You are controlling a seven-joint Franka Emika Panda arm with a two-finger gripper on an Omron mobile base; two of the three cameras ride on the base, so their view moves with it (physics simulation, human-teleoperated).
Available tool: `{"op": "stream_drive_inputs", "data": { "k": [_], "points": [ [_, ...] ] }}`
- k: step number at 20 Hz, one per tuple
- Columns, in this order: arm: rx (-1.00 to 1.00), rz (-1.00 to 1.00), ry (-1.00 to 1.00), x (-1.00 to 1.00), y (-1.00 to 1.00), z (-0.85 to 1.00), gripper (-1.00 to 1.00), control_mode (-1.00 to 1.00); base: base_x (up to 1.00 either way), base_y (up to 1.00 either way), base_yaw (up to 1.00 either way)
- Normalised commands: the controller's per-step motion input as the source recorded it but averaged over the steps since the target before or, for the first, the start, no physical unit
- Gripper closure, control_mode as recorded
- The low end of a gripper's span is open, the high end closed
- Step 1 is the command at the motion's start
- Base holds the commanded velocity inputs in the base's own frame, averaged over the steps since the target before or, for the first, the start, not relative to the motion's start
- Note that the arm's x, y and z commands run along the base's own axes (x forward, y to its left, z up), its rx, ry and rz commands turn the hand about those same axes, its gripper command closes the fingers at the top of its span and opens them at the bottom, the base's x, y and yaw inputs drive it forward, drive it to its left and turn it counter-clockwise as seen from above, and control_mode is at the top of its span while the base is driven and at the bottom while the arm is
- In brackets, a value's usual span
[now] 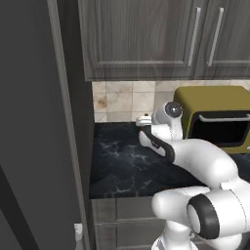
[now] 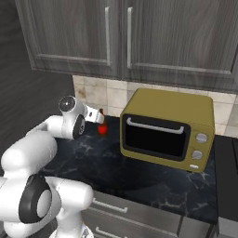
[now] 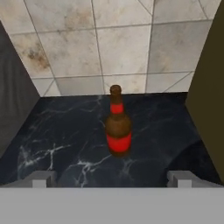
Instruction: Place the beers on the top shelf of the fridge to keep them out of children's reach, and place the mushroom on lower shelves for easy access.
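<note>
The brown bottle (image 3: 118,127) stands upright on the dark marble counter (image 3: 65,131), at 12 o'clock from the gripper (image 3: 111,179), centred between its 2 fingertips (image 3: 41,178) but apart from them; jaws spread wide, empty.

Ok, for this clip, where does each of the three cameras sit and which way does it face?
Left base view: behind the arm's left, looking forward over the black marble counter; white arm at lower right.
Right base view: behind its right, facing the mustard-yellow toaster oven; arm at lower left.
Hand view: on the hand, open, aimed at the brown red-labelled glass bottle standing upright before the tiled wall.
Shared: both base views show counter and oven.
</note>
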Motion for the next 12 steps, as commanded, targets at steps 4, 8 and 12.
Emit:
{"op": "stream_drive_inputs", "data": {
  "k": [4,8,12],
  "points": [
    [0.00,0.00,0.00,0.31,0.00,-0.24,-1.00,-1.00,0.00,0.00,0.00],
    [0.00,0.00,0.00,0.31,0.00,-0.24,-1.00,-1.00,0.00,0.00,0.00],
    [0.00,0.00,0.00,0.32,0.00,-0.26,-1.00,-1.00,0.00,0.00,0.00]
  ]
}}
